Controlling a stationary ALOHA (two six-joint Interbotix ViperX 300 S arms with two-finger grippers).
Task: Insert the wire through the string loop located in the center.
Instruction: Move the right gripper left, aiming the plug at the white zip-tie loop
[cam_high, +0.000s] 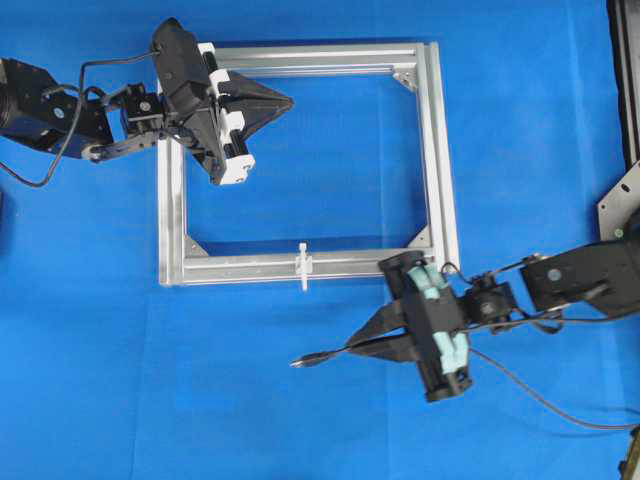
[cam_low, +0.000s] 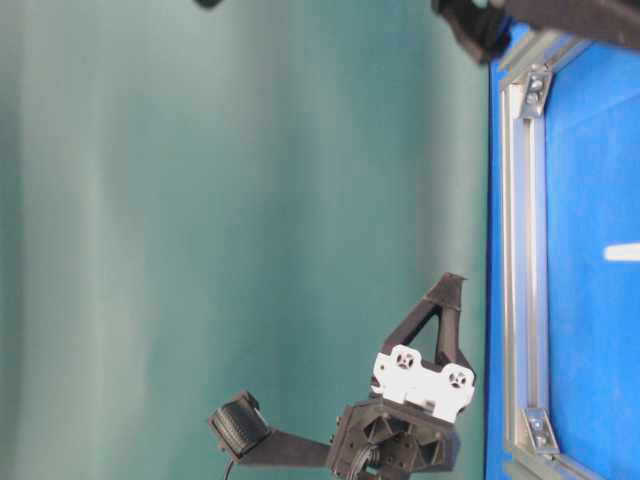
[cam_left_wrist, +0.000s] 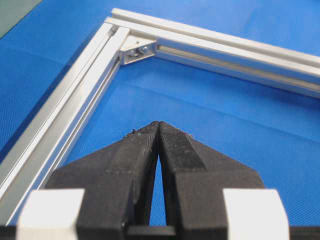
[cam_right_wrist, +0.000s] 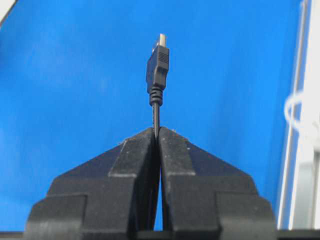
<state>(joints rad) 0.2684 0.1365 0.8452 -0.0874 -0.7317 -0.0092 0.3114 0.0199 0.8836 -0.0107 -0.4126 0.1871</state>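
My right gripper (cam_high: 352, 346) is shut on the wire (cam_high: 325, 356), whose plug tip (cam_high: 300, 361) sticks out to the left, low over the blue mat. In the right wrist view the plug (cam_right_wrist: 158, 65) stands straight out of the closed gripper (cam_right_wrist: 156, 131). The white string loop (cam_high: 304, 265) sits on the middle of the silver frame's near bar, above and slightly left of the plug; it shows blurred at the right edge of the right wrist view (cam_right_wrist: 295, 102). My left gripper (cam_high: 288, 100) is shut and empty, hovering inside the frame's far left corner (cam_left_wrist: 158, 125).
The silver rectangular frame (cam_high: 440, 160) lies on the blue mat, with triangular brackets in its corners (cam_high: 405, 78). The wire trails from my right gripper toward the lower right (cam_high: 540, 400). A metal bracket (cam_high: 620, 200) stands at the right edge.
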